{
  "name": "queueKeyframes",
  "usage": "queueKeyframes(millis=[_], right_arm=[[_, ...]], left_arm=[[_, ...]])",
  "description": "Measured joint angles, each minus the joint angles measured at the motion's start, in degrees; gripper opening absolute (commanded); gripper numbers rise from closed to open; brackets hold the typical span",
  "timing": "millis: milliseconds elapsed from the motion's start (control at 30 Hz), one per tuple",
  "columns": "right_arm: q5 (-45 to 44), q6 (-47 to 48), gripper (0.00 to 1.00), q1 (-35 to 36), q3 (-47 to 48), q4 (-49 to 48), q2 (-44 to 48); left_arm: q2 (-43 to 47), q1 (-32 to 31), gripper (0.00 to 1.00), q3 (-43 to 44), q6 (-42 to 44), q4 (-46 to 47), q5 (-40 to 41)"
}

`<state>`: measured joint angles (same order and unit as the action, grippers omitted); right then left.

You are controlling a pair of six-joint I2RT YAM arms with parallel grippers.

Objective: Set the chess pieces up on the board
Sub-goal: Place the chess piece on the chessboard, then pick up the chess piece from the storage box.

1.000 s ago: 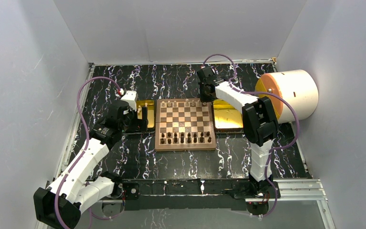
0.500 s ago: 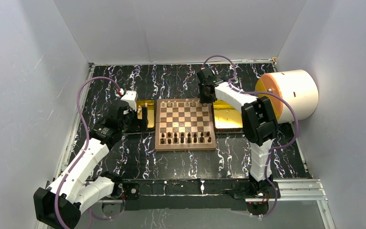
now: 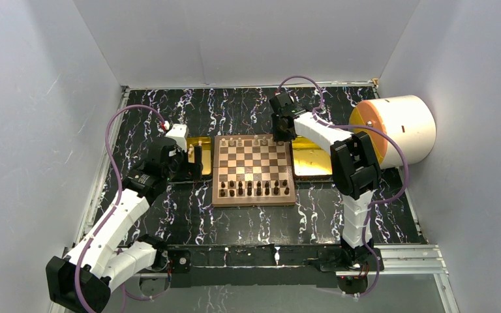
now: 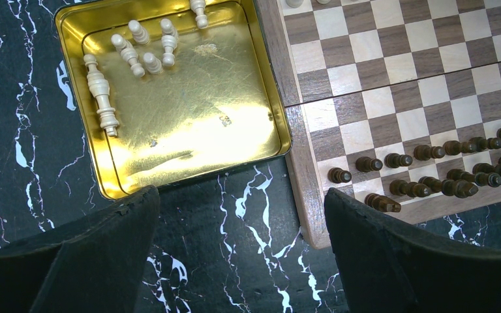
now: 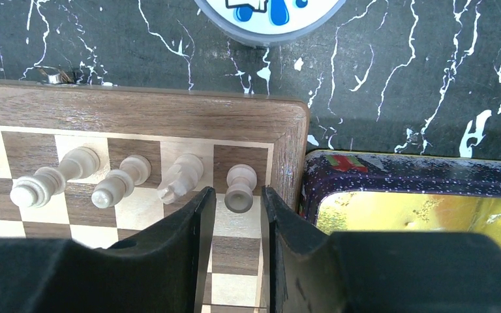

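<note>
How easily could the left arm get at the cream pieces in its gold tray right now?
Probably yes: the left arm hovers, jaws open, just short of the gold tray, and the chess pieces lie uncovered at its far end.

Evenly and brightly lit from above, with soft, faint shadows on the tabletop (image 3: 189,215). Strong glare off the gold tray (image 4: 189,111). Sharp on the board (image 5: 143,114), soft on the near black fingers (image 5: 169,261).

Gold tray (image 4: 196,124) L; dark pcs (image 4: 424,153) upright; cream drum (image 3: 401,127), maybe foam.
</note>
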<state>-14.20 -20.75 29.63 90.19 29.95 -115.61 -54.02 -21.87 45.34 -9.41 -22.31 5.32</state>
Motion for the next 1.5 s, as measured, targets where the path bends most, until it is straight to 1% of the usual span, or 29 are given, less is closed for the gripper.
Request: queueKeyframes(millis=[300, 467, 567, 633, 733, 800, 933, 967, 1067, 1267, 1433, 1500], right_arm=[[0.07, -0.04, 0.42, 0.00, 0.02, 2.49, 0.57], [1.16, -0.04, 0.45, 0.00, -0.17, 3.78, 4.90], [2.56, -0.11, 0.49, 0.00, -1.95, 3.15, 10.12], [3.87, -0.33, 0.52, 0.00, -4.02, 2.73, 14.51], [6.38, -0.44, 0.56, 0.00, -8.28, 1.11, 21.24], [8.31, -0.72, 0.59, 0.00, -11.78, -0.44, 25.66], [12.44, -1.55, 0.59, 0.00, -18.14, -3.58, 32.26], [13.42, -1.68, 0.59, 0.00, -19.58, -4.17, 33.57], [15.91, -1.92, 0.59, 0.00, -23.28, -5.84, 36.92], [18.34, -2.01, 0.59, 0.00, -26.69, -7.58, 41.64], [19.17, -2.01, 0.59, 0.00, -28.96, -8.90, 45.40], [19.37, -2.08, 0.59, 0.00, -29.66, -9.33, 46.34]], left_arm=[[-0.11, 0.00, 0.97, 0.00, -0.11, -0.04, 0.46], [-2.25, 0.00, 0.95, 0.02, -0.74, -0.70, 1.77], [-4.94, 0.00, 0.90, 0.39, -1.11, -1.97, 3.26], [-6.71, 0.00, 0.82, 1.05, -1.22, -2.67, 4.44], [-9.42, 0.00, 0.65, 2.86, -1.79, -3.58, 6.34], [-11.28, 0.00, 0.62, 4.42, -2.38, -3.72, 7.67], [-15.61, 0.46, 0.43, 8.09, -3.76, -3.39, 10.40], [-16.96, 0.79, 0.41, 8.94, -4.04, -3.06, 10.91], [-21.94, 1.90, 0.36, 11.61, -4.72, -1.77, 11.82], [-33.18, 4.96, 0.35, 16.26, -6.03, 1.09, 11.74], [-38.97, 7.19, 0.32, 18.49, -6.45, 2.58, 11.45], [-40.79, 7.85, 0.28, 19.02, -6.45, 3.21, 11.19]])
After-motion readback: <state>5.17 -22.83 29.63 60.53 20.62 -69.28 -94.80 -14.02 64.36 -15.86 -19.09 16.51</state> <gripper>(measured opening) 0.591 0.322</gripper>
